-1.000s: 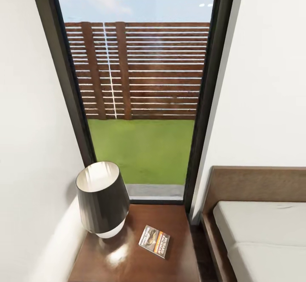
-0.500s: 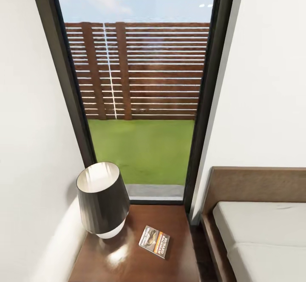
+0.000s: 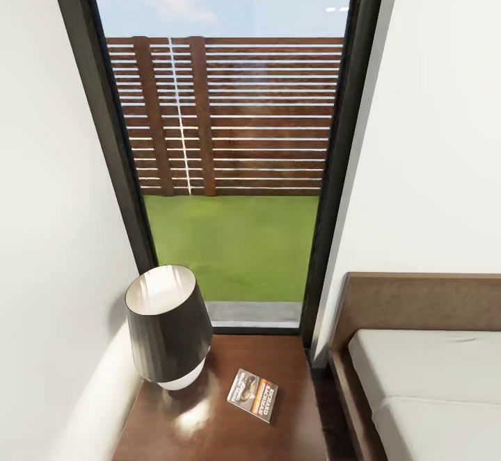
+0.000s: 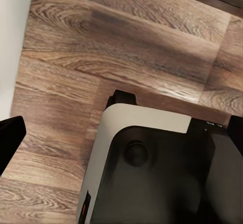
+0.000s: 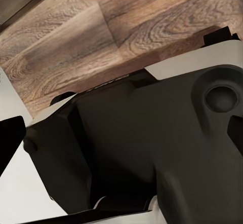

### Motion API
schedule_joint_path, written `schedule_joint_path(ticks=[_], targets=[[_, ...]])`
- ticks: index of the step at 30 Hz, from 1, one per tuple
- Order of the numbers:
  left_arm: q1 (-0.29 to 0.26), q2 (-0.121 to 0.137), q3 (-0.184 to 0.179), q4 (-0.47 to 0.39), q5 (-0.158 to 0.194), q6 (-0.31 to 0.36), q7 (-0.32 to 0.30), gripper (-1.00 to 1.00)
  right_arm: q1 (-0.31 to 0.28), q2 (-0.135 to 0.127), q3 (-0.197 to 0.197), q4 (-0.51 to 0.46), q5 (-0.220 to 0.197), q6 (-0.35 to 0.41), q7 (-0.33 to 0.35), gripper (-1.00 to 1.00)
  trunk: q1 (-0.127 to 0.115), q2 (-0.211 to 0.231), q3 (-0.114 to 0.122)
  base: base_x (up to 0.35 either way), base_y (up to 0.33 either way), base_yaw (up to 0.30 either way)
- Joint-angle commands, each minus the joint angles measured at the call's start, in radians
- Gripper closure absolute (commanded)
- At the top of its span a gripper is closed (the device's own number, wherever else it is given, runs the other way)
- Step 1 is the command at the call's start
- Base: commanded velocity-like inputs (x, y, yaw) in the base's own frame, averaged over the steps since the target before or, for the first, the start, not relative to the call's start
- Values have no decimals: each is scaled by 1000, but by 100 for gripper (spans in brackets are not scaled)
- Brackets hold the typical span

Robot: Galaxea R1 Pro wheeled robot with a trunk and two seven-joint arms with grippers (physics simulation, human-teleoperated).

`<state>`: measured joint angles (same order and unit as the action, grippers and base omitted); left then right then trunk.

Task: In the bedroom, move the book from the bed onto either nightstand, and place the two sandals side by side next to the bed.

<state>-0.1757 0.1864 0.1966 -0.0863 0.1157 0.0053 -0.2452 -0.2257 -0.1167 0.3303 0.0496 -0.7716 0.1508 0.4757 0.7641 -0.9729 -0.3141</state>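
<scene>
The book (image 3: 252,394), a thin paperback with an orange band, lies flat on the dark-brown glossy nightstand (image 3: 285,440), to the right of the lamp. To the right, across a narrow gap, stands the bed (image 3: 417,301) with its brown headboard and light-grey mattress (image 3: 431,377). The blue sandals are out of view. In the left wrist view my left gripper (image 4: 121,143) hangs open over the wood floor and my own base, its black fingertips (image 4: 10,140) far apart. In the right wrist view my right gripper (image 5: 121,143) is open too, holding nothing.
A black-shaded table lamp (image 3: 167,325) stands on the nightstand's left half, close to the white wall. A tall black-framed window (image 3: 229,169) behind it shows a slatted fence and grass. My grey and black base (image 4: 162,173) sits on the wood-plank floor (image 4: 101,46).
</scene>
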Motion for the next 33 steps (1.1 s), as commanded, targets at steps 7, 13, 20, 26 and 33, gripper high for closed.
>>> schedule_joint_path(ticks=[7, 13, 20, 26, 33], targets=[[-1, -3, 0, 9, 11, 6, -2, -100, -1, 0, 4, 3, -9, 4, 5, -100, 0, -1, -1, 0, 0, 0], [-1, -3, 0, 14, 12, 8, -2, -100, -1, 1, 4, 3, -7, 5, 5, -100, 0, -1, -1, 0, 0, 0], [-1, -2, 0, 15, 12, 8, -2, -100, -1, 2, 2, 3, -7, 5, 4, -100, 0, -1, -1, 0, 0, 0], [-1, -2, 0, 16, 12, 8, -1, -100, -1, 2, 2, 3, -7, 5, 4, -100, 0, -1, -1, 0, 0, 0], [-1, -2, 0, 16, 12, 9, -1, -100, -1, 2, 2, 3, -6, 6, 4, -100, 0, -1, -1, 0, 0, 0]])
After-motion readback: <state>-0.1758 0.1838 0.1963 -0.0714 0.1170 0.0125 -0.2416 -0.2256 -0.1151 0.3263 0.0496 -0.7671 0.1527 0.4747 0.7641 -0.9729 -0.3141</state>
